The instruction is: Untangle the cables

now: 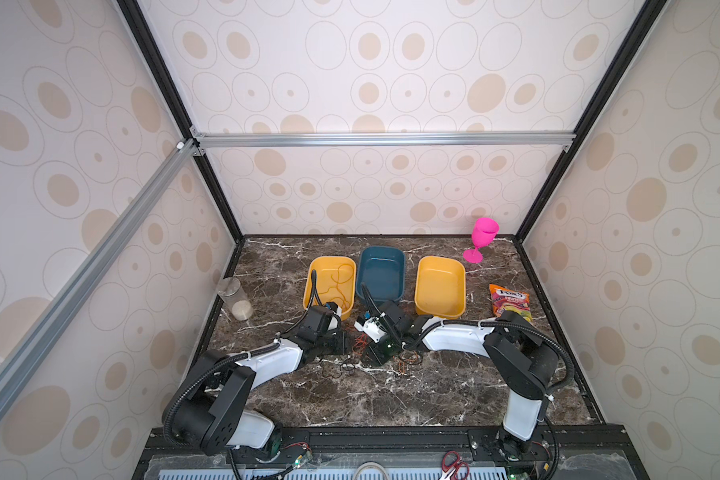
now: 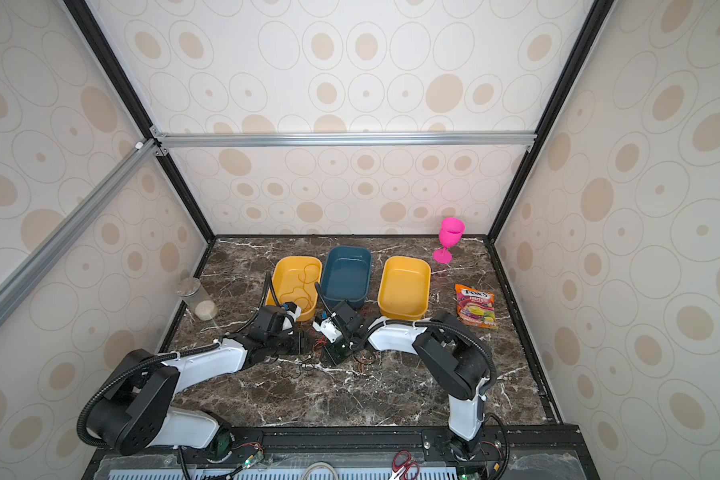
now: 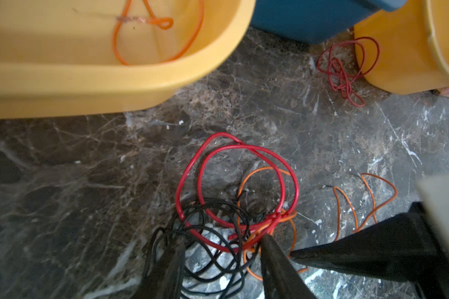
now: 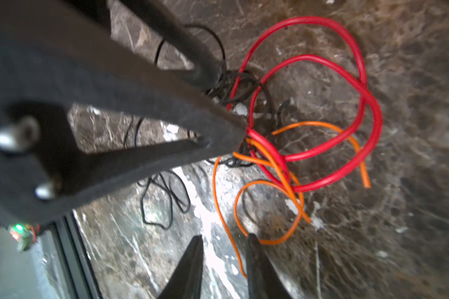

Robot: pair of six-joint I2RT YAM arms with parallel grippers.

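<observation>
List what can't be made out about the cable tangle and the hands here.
- Both top views: the tangle is too small to trace strands.
- Left wrist view: the black cable runs behind the left hand and off the frame.
- Right wrist view: the left hand, blurred, covers the tangle's middle; whether the right hand touches the orange cable is unclear.

L arm (image 1: 267,359) starts at the near-left base, elbow folded back, forearm running right and far toward the centre of the scene, wrist bent down. R arm (image 1: 454,338) stands up from the near-right base, elbow high, forearm reaching left to the same spot, wrist tipped down. Both ends sit just beside each other, R one to the right. L gripper (image 3: 222,240): jaws well apart, tips low. R gripper (image 4: 224,236): jaws w/ a narrow gap, pads not touching. One L finger (image 4: 140,90) crosses close in front of the R wrist cam.
</observation>
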